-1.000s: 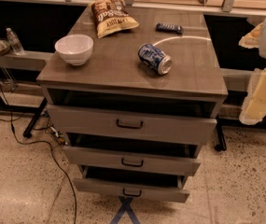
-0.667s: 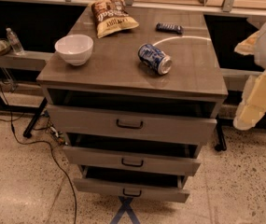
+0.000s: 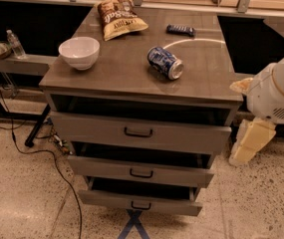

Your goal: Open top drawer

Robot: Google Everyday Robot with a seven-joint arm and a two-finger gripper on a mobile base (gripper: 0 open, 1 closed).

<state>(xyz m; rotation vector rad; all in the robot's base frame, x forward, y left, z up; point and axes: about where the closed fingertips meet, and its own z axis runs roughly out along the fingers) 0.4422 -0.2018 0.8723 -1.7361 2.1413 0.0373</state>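
while the gripper [image 3: 251,142] hangs low at the right, well apart from the top drawer [image 3: 94,127] just under the cabinet top [image 3: 126,63], it's open; swing in low and you may hook a lower drawer [image 3: 99,167] by its matching handle instead.

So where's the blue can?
In the camera view the blue can lies on its side on the cabinet top, right of the white bowl. The gripper hangs right of the top drawer.

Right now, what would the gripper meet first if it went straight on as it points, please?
Probably the floor: the gripper points down, right of the top drawer, though depth is unclear.
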